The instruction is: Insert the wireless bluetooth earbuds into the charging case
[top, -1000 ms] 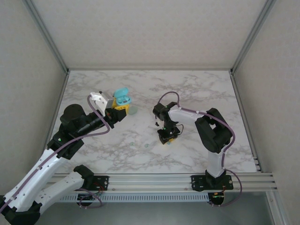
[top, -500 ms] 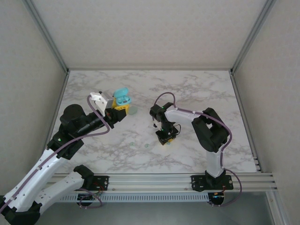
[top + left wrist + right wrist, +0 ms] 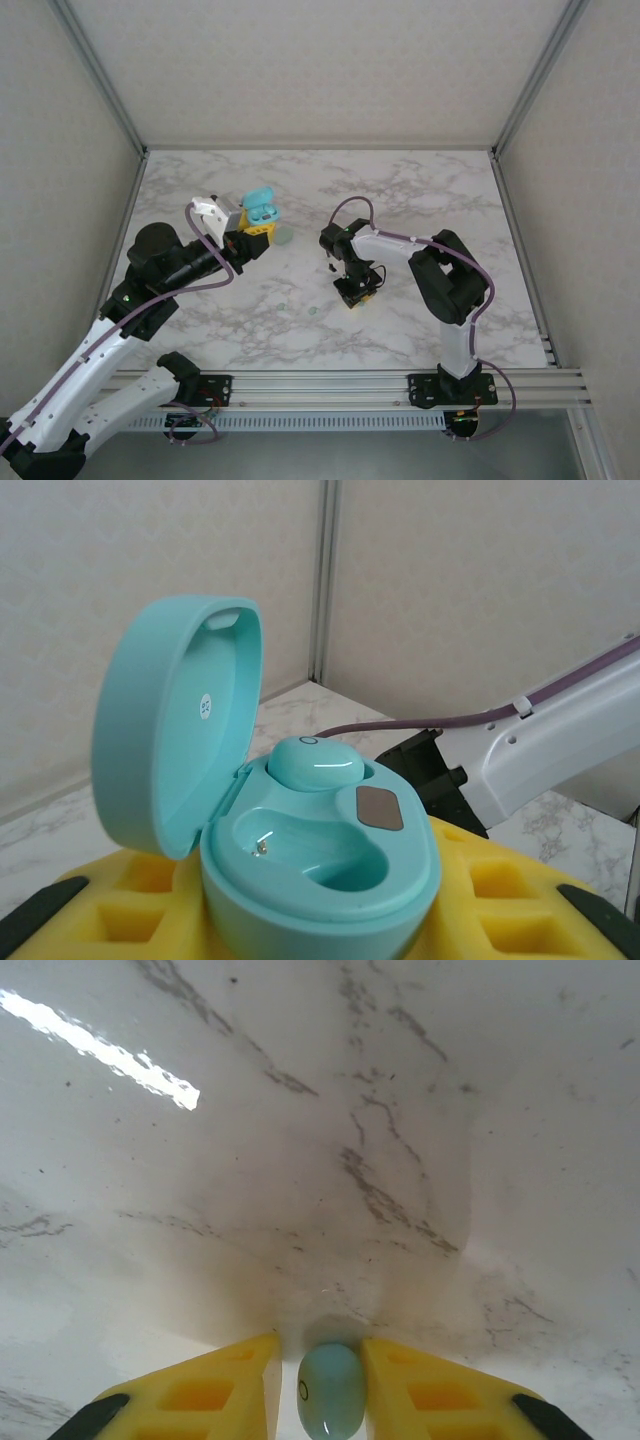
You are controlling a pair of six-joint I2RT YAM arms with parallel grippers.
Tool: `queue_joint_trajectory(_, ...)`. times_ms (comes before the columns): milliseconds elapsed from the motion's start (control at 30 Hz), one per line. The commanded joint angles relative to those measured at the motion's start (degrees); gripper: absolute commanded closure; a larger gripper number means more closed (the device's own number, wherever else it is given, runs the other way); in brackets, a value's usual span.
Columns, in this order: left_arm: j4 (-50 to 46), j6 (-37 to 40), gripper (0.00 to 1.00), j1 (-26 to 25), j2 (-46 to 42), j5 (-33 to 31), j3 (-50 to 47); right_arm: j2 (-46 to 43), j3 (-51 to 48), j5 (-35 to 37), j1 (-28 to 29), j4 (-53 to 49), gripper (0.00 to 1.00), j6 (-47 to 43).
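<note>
My left gripper (image 3: 256,230) is raised over the table's left half, its yellow fingers (image 3: 520,890) shut on a teal charging case (image 3: 320,870) whose lid (image 3: 175,720) stands open. One teal earbud (image 3: 315,763) sits in the far socket. The near socket (image 3: 320,850) is empty. My right gripper (image 3: 352,293) points down at the marble near the table's middle. A pale teal earbud (image 3: 331,1395) lies on the table between its yellow fingers (image 3: 230,1380). The right finger is against the bud and a thin gap shows on the left side.
Two tiny greenish specks (image 3: 283,306) (image 3: 314,311) lie on the marble table (image 3: 420,190) left of the right gripper, too small to identify. A pale round patch (image 3: 284,236) lies beside the held case. Frame posts and walls bound the table on three sides.
The right gripper stayed in place over the table and its fingers narrowed around the earbud. The left arm and the case stayed still.
</note>
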Motion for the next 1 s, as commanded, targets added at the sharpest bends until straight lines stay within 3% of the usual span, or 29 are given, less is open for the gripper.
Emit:
queue_joint_trajectory(0,1.3,-0.8,0.89,0.0,-0.5,0.3,-0.4,1.1,-0.3,1.6,0.1,-1.9,0.72,0.9)
queue_joint_trajectory(333,1.4,-0.6,0.89,0.0,0.1,-0.2,-0.3,-6.7,0.7,0.7,-0.7,-0.8,0.79,4.4)
queue_joint_trajectory(433,1.4,-0.5,0.89,0.0,0.8,-0.8,-0.3,-12.4,0.8,-4.6,-2.9,0.7,0.79,6.3)
queue_joint_trajectory(667,4.0,0.5,0.9,0.0,4.4,-2.3,-1.2,-29.0,2.0,-24.9,-9.7,9.2,0.78,14.5)
queue_joint_trajectory(767,5.7,1.1,0.9,0.0,7.7,-1.5,-1.2,-33.4,4.6,-33.1,-11.5,12.6,0.77,18.4)
queue_joint_trajectory(967,13.7,1.7,0.9,-0.2,12.8,1.6,-3.2,-36.9,10.1,-41.2,-11.8,18.7,0.77,24.8)
